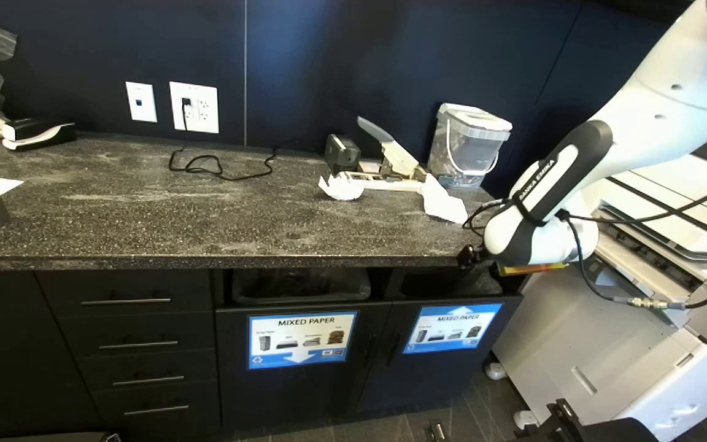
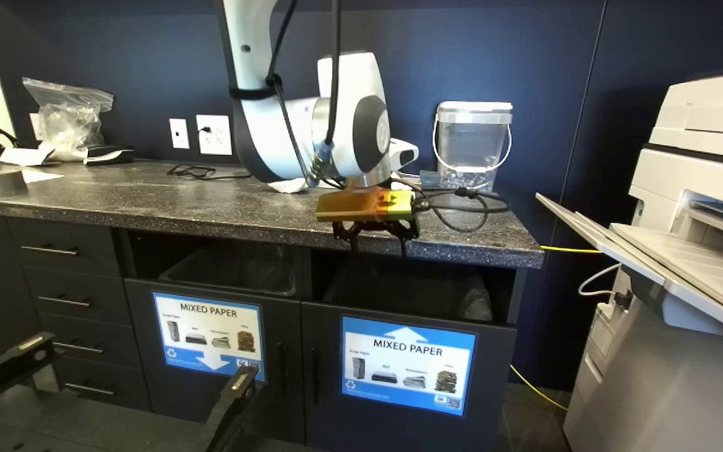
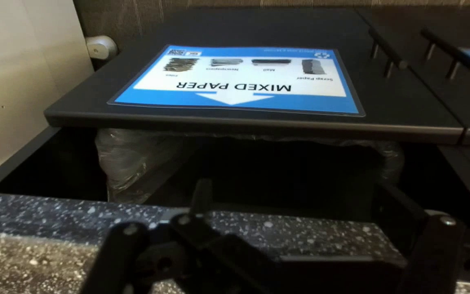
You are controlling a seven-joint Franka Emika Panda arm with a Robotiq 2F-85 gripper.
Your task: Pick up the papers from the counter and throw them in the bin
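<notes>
Counter (image 1: 145,227) dark grey-black, thick with pale speckle; papers (image 1: 444,202) plain white; wall (image 1: 390,61) deep navy. Bin (image 2: 399,430) black-fronted, its label (image 2: 408,364) blue above and below a white middle, white arrow, black lettering; liner (image 3: 127,163) looks clear-greyish, though shadow makes that uncertain. Arm (image 1: 685,92) white with black trim, gripper (image 2: 379,250) black, wrist block (image 2: 364,206) orange running to yellow, bucket (image 2: 471,144) pale and translucent, cable (image 1: 231,178) black, outlet (image 1: 195,120) white, printer (image 2: 663,370) off-white and grey.

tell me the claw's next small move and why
Probably lift the claw and move it toward the crumpled papers: it hangs open and apparently empty above the bin, while those papers lie on the counter.
</notes>
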